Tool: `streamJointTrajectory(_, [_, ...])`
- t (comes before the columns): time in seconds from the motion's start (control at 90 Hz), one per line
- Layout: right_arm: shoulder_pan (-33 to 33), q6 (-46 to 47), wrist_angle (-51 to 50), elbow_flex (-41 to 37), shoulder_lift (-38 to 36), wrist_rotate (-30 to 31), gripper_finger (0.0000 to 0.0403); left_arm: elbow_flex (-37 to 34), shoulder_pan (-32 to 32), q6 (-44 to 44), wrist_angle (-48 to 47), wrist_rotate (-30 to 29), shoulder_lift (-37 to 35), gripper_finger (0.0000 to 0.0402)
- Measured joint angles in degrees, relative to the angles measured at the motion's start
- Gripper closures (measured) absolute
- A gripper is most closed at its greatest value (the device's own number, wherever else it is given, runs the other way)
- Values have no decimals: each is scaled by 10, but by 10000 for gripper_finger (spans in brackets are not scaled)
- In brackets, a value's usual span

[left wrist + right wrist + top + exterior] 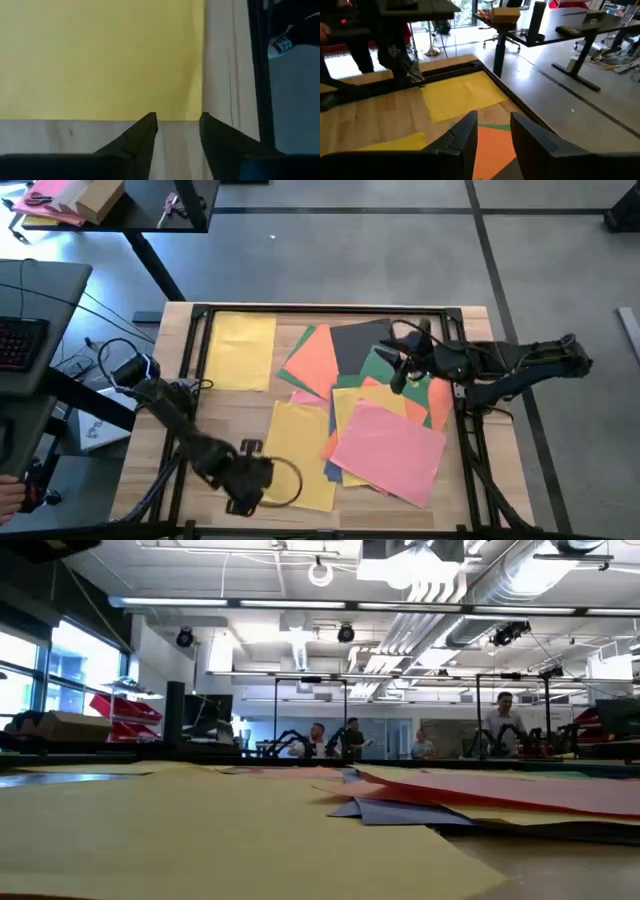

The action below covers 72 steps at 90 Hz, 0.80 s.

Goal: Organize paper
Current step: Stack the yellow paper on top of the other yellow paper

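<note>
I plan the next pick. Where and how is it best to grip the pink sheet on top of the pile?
Probably the pink sheet at its near-right corner, which overhangs the pile onto bare table. It lies flat on top, uncovered, so the right gripper could come from the right and pinch there.

The wooden table (150,440) stood on a grey floor (560,250) crossed by dark seams. At about ten o'clock from it, a dark desk (120,205) carried a brown cardboard box (98,197), and at nine o'clock sat a keyboard (20,340). In the low view, exposed ducts (440,600) and strip lights (250,602) ran across the white ceiling, bright windows (70,670) lined the left wall, and several people (503,720) stood far back among workbenches.
</note>
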Motion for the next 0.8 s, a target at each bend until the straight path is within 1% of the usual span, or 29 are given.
streamJointTrajectory(0.178, [47, 51, 0, 0, 7, 33, 304, -1, -22, -3, 28, -6, 39, 174])
streamJointTrajectory(0.3, [64, 69, 0, 0, 18, 51, 304, -2, -22, 25, 68, 7, 82, 154])
streamJointTrajectory(0.4, [75, 86, 0, 0, 33, 60, 304, -2, -22, 35, 90, 4, 117, 155])
streamJointTrajectory(0.533, [87, 111, 0, 0, 47, 61, 304, -2, -20, 11, 93, 13, 147, 167])
streamJointTrajectory(0.656, [97, 118, 1, 0, 50, 62, 304, -1, -24, 25, 94, 32, 160, 180])
streamJointTrajectory(0.8, [105, 117, 2, 0, 49, 85, 304, 1, -29, 24, 93, 21, 167, 199])
